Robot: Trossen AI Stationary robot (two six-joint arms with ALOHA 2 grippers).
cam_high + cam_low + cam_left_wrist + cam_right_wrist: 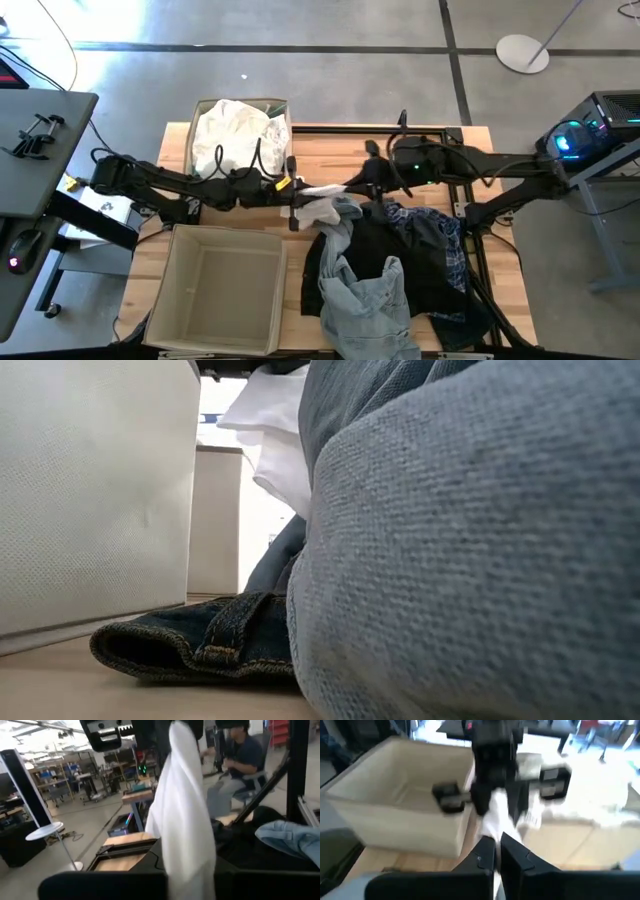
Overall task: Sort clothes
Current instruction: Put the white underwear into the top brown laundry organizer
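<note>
A: What do the two grippers hold?
B: The left gripper (292, 186) and right gripper (345, 187) both pinch one white garment (320, 206), stretched left to right between them mid-table.

A: The rest?
B: Two bins: the far bin (280, 105) holds white clothes (235, 135), the near bin (172, 290) nothing. Dark pile (400, 270) right

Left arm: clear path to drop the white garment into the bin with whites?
Probably yes. The left gripper holds the white garment right beside that bin, whose open top is unobstructed. But the right gripper also seems to grip the garment, so it must release first.
</note>
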